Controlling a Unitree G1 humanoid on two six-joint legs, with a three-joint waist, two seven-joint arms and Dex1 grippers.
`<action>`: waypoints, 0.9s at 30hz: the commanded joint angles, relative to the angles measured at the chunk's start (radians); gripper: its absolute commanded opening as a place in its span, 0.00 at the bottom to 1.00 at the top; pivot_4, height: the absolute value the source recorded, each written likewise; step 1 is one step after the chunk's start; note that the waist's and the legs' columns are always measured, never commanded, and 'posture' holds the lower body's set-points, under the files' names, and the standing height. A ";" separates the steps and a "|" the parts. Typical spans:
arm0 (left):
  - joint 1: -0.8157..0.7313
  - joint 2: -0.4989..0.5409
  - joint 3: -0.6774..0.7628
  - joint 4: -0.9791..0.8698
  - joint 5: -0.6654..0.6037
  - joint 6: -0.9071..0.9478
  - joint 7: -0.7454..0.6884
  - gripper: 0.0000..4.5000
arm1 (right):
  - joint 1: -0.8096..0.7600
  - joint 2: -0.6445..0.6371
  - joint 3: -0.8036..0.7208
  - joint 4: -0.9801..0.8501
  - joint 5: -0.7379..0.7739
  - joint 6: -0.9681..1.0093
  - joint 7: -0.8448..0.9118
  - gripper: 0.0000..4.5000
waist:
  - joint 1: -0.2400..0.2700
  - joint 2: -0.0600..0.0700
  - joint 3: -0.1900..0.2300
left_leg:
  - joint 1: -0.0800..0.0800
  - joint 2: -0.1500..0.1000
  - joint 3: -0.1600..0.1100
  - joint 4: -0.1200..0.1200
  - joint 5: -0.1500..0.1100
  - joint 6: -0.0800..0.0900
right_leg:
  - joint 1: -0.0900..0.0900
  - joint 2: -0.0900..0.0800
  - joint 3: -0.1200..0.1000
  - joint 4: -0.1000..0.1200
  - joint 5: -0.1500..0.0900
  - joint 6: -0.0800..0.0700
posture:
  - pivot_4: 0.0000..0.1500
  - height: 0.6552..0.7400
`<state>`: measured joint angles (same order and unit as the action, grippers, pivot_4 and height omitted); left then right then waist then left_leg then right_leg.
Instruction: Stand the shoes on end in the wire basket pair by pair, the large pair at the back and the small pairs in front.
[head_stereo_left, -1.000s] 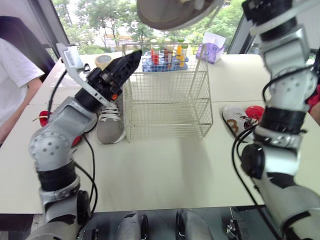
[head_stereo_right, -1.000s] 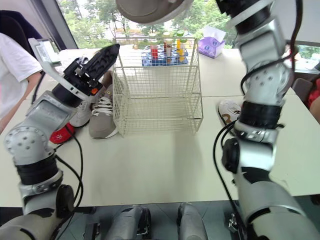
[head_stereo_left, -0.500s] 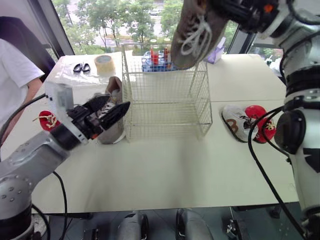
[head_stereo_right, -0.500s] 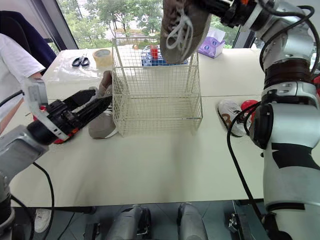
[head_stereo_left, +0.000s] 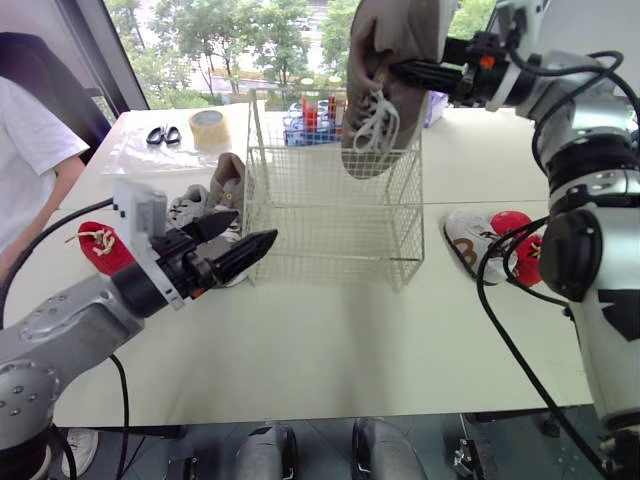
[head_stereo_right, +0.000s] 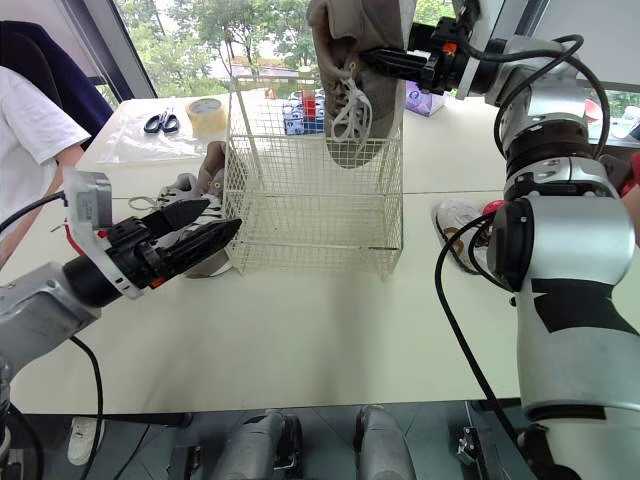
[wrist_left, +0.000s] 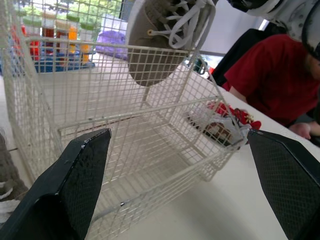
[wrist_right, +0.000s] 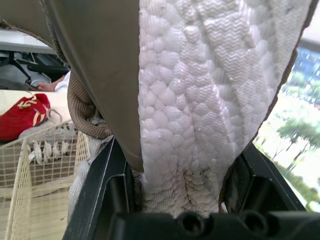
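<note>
Hanging toe-down over the wire basket (head_stereo_left: 330, 215) at upper centre, the grey shoe (head_stereo_left: 385, 100) is clamped in the right hand (head_stereo_left: 405, 72); the left hand (head_stereo_left: 254, 228) gapes empty at lower left.

Brown mark reading like a 3 on the white shoe (head_stereo_left: 466, 247), no other legible text
</note>
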<state>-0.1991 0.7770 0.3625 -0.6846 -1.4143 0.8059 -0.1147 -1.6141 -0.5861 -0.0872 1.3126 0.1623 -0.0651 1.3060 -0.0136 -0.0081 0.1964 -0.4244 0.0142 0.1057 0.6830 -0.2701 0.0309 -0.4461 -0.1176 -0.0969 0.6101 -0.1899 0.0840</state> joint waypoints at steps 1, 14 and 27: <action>-0.023 -0.005 -0.024 -0.011 0.026 -0.028 0.003 0.99 | -0.007 -0.007 -0.015 0.005 -0.035 -0.020 -0.061 0.38 | 0.000 0.000 0.000 | 0.000 0.000 0.000 0.000 0.000 0.000 | 0.000 0.000 0.000 0.000 0.000 0.000 | 1.00 1.00; -0.018 0.022 -0.020 0.011 0.052 -0.023 -0.008 1.00 | -0.011 -0.020 -0.050 0.008 -0.076 -0.028 -0.054 0.99 | -0.004 0.001 0.000 | 0.000 0.000 0.000 0.000 0.000 0.000 | 0.000 0.000 0.000 0.000 0.000 0.000 | 1.00 1.00; -0.093 0.032 -0.077 0.124 0.133 -0.013 -0.118 1.00 | -0.009 -0.072 -0.064 0.003 -0.079 0.130 0.070 0.99 | -0.002 0.001 0.000 | 0.000 0.000 0.000 0.000 0.000 0.000 | 0.000 0.001 0.000 0.001 0.000 0.000 | 1.00 1.00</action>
<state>-0.2809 0.8130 0.2919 -0.5574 -1.2961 0.7991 -0.2173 -1.5850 -0.6440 -0.1250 1.3484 0.0615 0.0343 1.3770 -0.0151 -0.0076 0.1967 -0.4241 0.0142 0.1062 0.6832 -0.2697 0.0306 -0.4461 -0.1169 -0.0969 0.6108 -0.1899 0.0842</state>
